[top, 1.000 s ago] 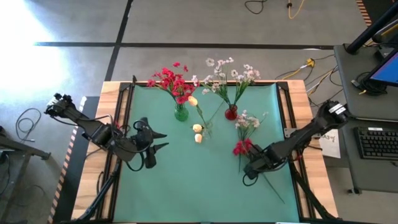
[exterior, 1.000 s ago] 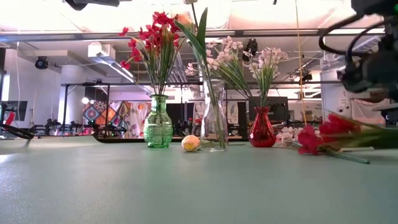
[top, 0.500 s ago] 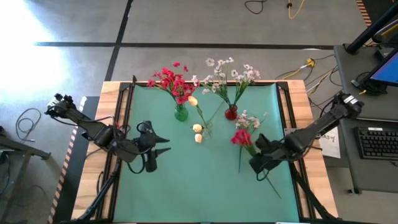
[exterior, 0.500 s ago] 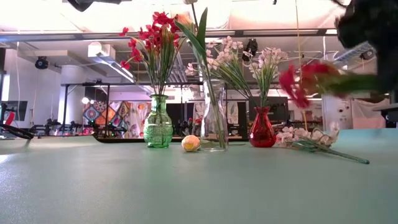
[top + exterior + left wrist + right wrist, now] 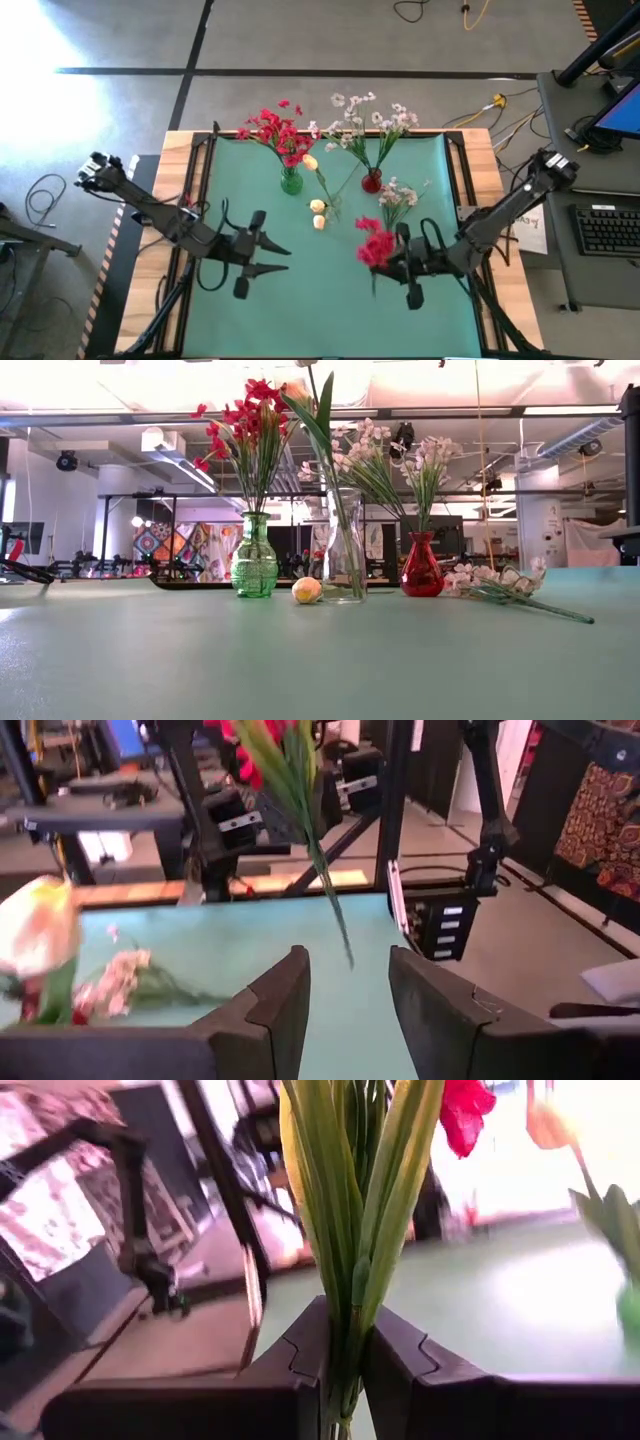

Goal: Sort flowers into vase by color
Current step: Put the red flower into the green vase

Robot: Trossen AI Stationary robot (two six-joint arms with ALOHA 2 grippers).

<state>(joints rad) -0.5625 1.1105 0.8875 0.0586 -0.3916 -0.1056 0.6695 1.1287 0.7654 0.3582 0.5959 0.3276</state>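
My right gripper (image 5: 386, 266) is over the middle of the table, shut on a red flower (image 5: 375, 247); the right wrist view shows its fingers (image 5: 300, 1355) closed on the green stem. My left gripper (image 5: 285, 258) is open left of centre, its fingers (image 5: 285, 995) pointing at the flower (image 5: 300, 780) without touching it. A green vase (image 5: 291, 183) holds red flowers, a red vase (image 5: 372, 183) holds white sprays, and a clear vase (image 5: 345, 555) holds a cream rosebud stem. Another white spray (image 5: 398, 194) lies flat on the mat. A loose cream rosebud (image 5: 320, 222) lies near the clear vase. My right gripper pinches the red flower's green stem and leaves (image 5: 350, 1315) between its two fingers, below the blossom. The fingers come level from the table's right and lie across the stem. The flower is lifted clear and nearly upright, blossom up, its stem end (image 5: 348, 958) hanging free.
The three vases stand in a row toward the far edge of the green mat (image 5: 300, 310). The lying white spray (image 5: 500, 588) is to the right of the red vase (image 5: 421, 565). Wooden table borders and dark arm mounts flank the mat.
My right gripper has lifted the red flower off the mat and carried it slightly toward the table's left; the flower has swung from lying flat to nearly upright. My left gripper has moved toward the table's right, closer to the flower.
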